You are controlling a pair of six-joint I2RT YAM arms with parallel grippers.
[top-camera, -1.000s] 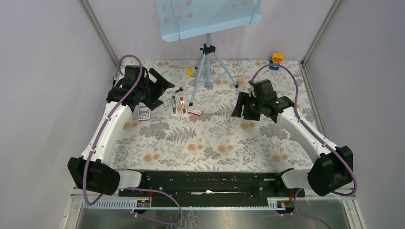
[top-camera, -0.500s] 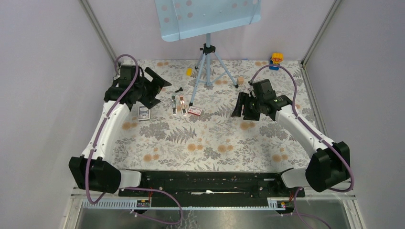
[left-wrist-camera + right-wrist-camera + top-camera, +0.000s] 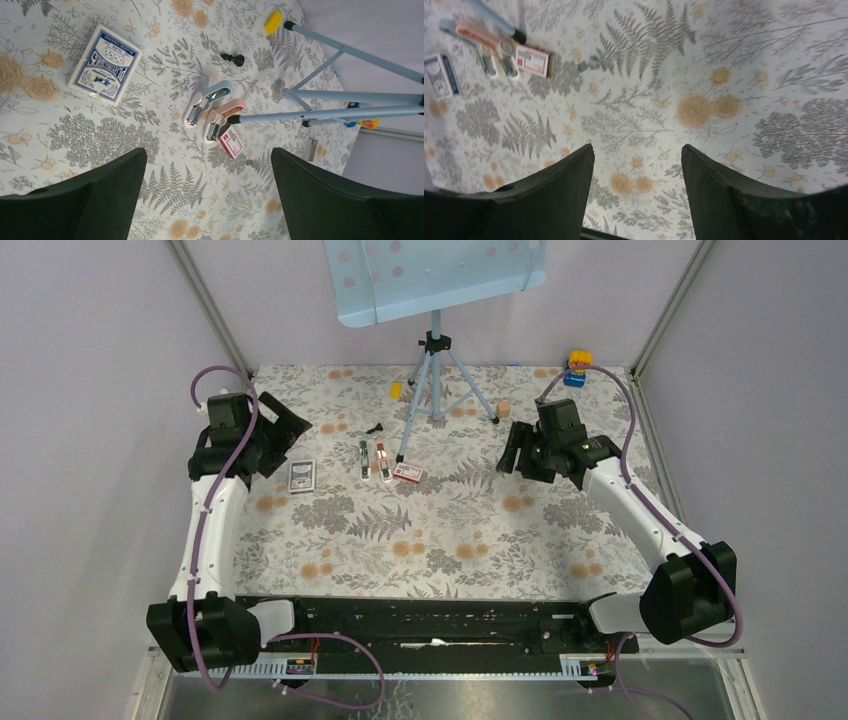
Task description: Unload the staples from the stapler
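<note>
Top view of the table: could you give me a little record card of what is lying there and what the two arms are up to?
Staplers: blue stapler and pink stapler, side by side on the floral cloth
Beside them: small red-and-white box, tripod foot
Other items: deck of cards, black pawn, yellow block
Left tool: open, empty, above the cloth
Right tool: open, empty, above the cloth
Task state: neither stapler held

2 staplers (image 3: 380, 456) beside red box (image 3: 407, 474)
</note>
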